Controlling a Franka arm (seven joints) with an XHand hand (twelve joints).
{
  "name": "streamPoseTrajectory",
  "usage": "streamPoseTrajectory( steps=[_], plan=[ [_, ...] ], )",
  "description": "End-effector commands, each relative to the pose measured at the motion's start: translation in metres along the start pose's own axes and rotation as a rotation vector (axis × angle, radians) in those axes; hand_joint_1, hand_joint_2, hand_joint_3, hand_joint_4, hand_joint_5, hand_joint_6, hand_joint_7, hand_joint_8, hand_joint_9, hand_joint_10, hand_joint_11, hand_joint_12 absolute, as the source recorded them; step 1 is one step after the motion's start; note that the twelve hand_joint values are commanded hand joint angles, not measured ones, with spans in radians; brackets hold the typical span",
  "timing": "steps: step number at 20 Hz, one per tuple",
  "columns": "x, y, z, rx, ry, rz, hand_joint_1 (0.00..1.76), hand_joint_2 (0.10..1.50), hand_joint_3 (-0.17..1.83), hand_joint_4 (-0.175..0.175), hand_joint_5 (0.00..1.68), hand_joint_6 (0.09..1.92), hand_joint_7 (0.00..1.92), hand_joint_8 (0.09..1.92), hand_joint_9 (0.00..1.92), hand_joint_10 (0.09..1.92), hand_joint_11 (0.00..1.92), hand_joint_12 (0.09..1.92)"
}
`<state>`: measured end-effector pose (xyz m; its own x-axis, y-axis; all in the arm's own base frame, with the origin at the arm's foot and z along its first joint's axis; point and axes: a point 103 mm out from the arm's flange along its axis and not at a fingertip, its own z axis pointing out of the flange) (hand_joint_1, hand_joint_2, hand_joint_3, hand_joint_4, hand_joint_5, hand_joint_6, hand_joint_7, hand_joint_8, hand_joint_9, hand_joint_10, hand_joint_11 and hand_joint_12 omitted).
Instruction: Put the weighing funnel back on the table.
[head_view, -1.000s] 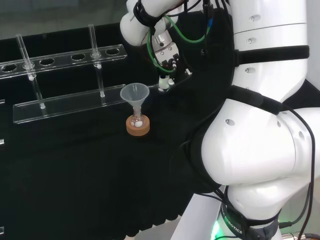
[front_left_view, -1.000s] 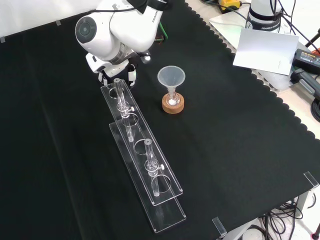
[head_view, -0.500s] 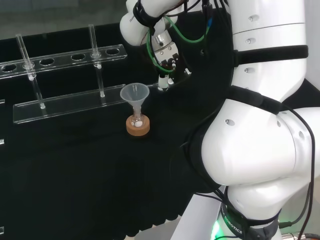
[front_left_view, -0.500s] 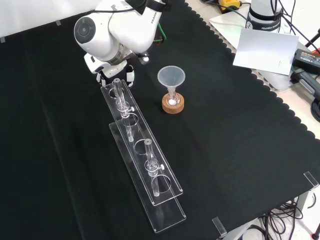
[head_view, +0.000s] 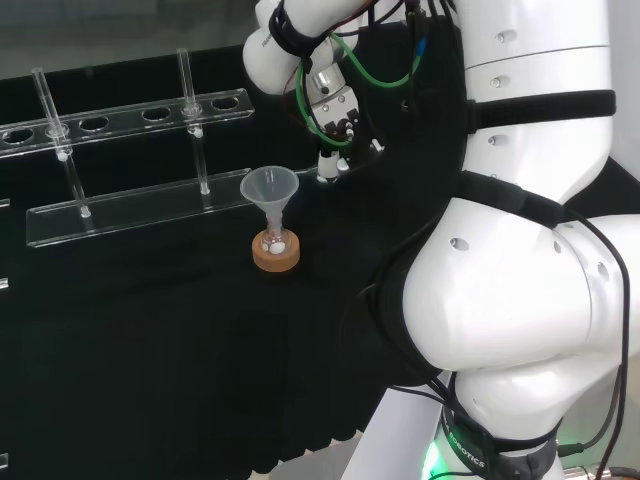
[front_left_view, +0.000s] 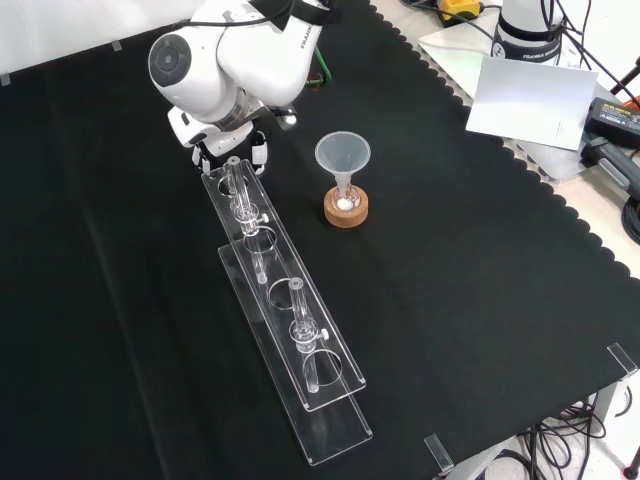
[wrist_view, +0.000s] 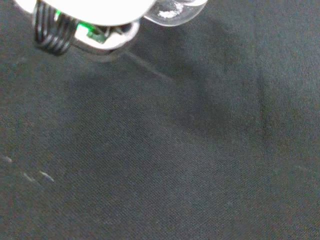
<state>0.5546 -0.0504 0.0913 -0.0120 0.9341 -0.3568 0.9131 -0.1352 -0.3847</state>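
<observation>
Where the wrist view looks past the hand (wrist_view: 90, 7), a small clear rounded piece with white specks, read as the weighing funnel (wrist_view: 175, 9), sits just beside it over the black cloth (wrist_view: 175, 165). Contact with the cloth: cannot tell. Whether the hand grips the piece or is open: cannot tell.

Count: one funnel (head_view: 268, 186), stem in one small flask (head_view: 274, 240) on one cork ring (head_view: 275, 257); one clear two-tier rack (head_view: 150, 205) with two upright rods (head_view: 186, 75).

In the head view the hand (head_view: 335, 140) hangs low near the rack's right end. In the front view a white arm link (front_left_view: 215, 70) covers much of the hand (front_left_view: 228, 148).
</observation>
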Motion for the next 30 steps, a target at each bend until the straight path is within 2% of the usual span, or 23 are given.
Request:
streamPoseTrajectory(
  steps=[1,13,16,18,20,22,23,25,28,30],
  plan=[
    [-0.002,0.000,0.002,-0.002,0.002,-0.001,1.16,0.65,0.60,0.153,1.41,0.39,0.86,0.58,1.30,0.09,1.11,0.84],
    [-0.001,0.003,0.005,0.006,-0.001,-0.002,1.15,0.65,0.59,0.158,1.40,0.40,0.86,0.58,1.30,0.09,1.11,0.84],
    [0.006,0.004,0.005,0.006,-0.008,-0.002,1.15,0.65,0.59,0.159,1.40,0.40,0.86,0.58,1.30,0.09,1.11,0.84],
    [0.011,0.005,0.004,0.006,-0.007,-0.004,1.15,0.69,0.53,0.156,1.37,0.43,0.84,0.58,1.30,0.09,1.11,0.84],
    [0.010,0.005,0.005,0.005,0.000,-0.008,1.13,0.80,0.37,0.126,1.30,0.52,0.80,0.60,1.29,0.09,1.10,0.84],
    [0.010,0.004,0.006,0.003,0.009,-0.012,1.11,0.76,0.37,0.033,1.11,0.57,0.72,0.63,1.26,0.09,1.06,0.87],
    [0.010,0.004,0.006,-0.002,0.014,-0.014,1.10,0.72,0.43,0.007,1.02,0.60,0.68,0.64,1.25,0.09,1.05,0.88],
    [0.010,0.003,0.007,-0.003,0.013,-0.019,1.09,0.65,0.54,-0.013,0.88,0.65,0.64,0.66,1.23,0.09,1.03,0.89],
    [0.009,0.002,0.007,-0.008,0.009,-0.030,1.08,0.61,0.61,-0.012,0.66,0.68,0.57,0.66,1.18,0.09,0.98,0.91],
    [0.007,0.000,0.006,-0.013,0.027,-0.042,1.06,0.59,0.61,-0.011,0.54,0.64,0.52,0.66,1.12,0.09,0.93,0.95]
  ],
)
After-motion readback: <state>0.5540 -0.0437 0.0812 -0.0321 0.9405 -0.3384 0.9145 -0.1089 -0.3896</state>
